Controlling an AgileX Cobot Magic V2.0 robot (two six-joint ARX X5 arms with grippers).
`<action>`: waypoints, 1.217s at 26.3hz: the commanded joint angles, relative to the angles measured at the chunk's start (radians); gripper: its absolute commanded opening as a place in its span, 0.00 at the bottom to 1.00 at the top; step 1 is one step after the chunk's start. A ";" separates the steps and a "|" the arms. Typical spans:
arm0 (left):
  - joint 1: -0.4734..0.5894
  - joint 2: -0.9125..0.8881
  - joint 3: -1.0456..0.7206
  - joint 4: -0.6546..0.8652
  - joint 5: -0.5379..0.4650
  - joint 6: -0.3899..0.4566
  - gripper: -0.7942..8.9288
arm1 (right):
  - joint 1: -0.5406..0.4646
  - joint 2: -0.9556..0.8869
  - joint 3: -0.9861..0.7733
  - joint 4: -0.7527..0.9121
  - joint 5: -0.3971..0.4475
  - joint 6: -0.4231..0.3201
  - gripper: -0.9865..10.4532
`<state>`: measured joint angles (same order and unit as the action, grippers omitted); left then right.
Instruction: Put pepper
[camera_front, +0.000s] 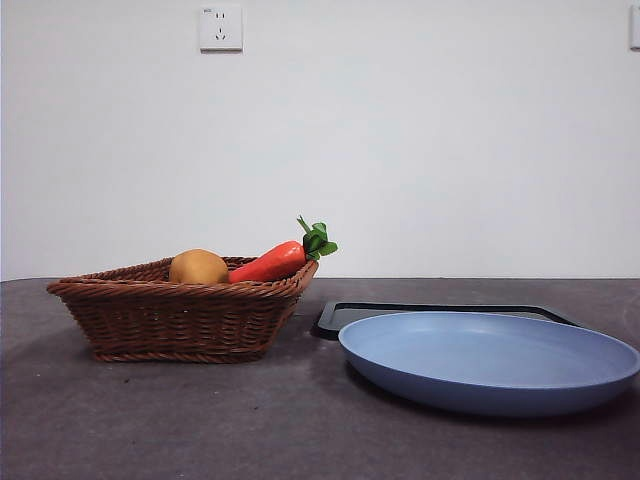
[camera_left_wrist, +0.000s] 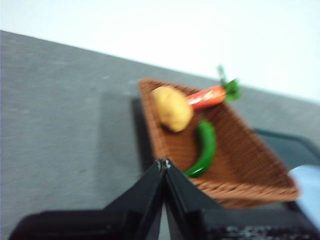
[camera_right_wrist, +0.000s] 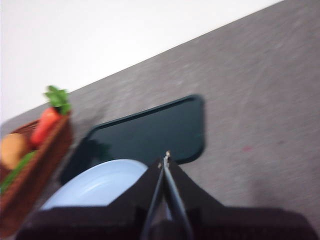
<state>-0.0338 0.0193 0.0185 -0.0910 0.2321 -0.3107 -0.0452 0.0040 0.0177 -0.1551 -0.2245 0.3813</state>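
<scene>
Wicker basket (camera_front: 180, 318) with round fruit (camera_front: 198, 266) and carrot (camera_front: 270, 263), beside blue plate (camera_front: 490, 362) and dark tray (camera_front: 345, 313).

Front view bright, sharp, softly shadowed; both wrist views motion-blurred.

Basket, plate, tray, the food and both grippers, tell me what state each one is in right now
Basket: upright on the table, holding three items.
Pepper: lying on the basket floor, ungripped.
Carrot: leaning on the basket rim, leafy end sticking out.
Round yellow-brown fruit: resting in the basket.
Blue plate: flat on the table, partly over the tray.
Dark tray: flat on the table.
Left gripper: shut, holding nothing.
Right gripper: shut, holding nothing.
</scene>
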 joint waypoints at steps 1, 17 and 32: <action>0.002 0.000 0.026 0.011 0.051 -0.113 0.09 | 0.002 0.004 0.037 0.005 -0.013 0.069 0.09; 0.002 0.410 0.444 -0.165 0.275 0.021 0.09 | 0.006 0.372 0.488 -0.182 -0.170 -0.091 0.09; -0.034 0.745 0.860 -0.670 0.402 0.438 0.09 | 0.117 0.796 1.003 -0.856 -0.196 -0.526 0.09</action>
<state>-0.0658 0.7612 0.8696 -0.7654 0.6285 0.0723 0.0715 0.7986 1.0061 -1.0149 -0.4194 -0.1013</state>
